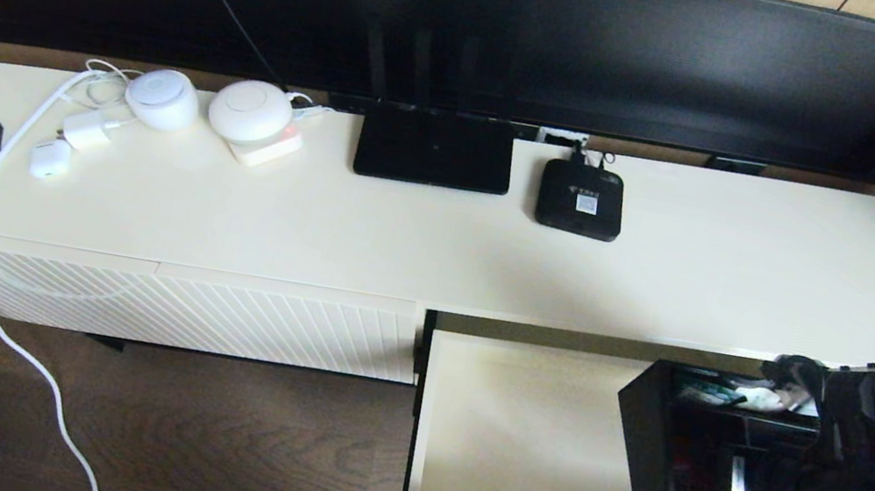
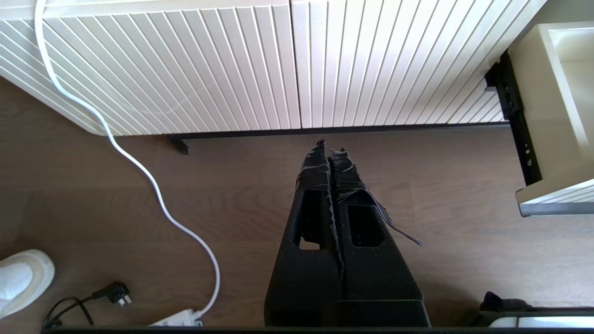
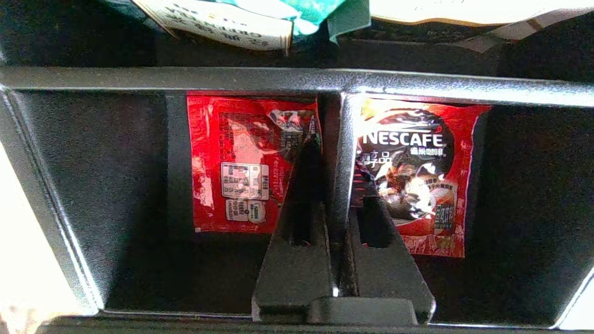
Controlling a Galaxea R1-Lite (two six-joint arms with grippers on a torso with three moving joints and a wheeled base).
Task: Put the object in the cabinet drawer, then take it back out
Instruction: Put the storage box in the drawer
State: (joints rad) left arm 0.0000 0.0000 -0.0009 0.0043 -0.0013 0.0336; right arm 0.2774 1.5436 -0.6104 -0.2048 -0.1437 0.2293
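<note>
right pincer point(image 3: 335, 153) clamps organizer point(image 1: 659, 434) divider inside open drawer point(image 1: 529, 439).

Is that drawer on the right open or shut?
Open. The cabinet drawer is pulled out, its cream interior showing, with the organizer box inside, gripped by the right gripper.

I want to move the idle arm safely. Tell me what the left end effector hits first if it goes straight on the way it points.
Probably the ribbed cabinet front. The left end effector, shut and parked above the floor, points at its lower edge, so it might slip under it instead; depth is unclear.
</note>
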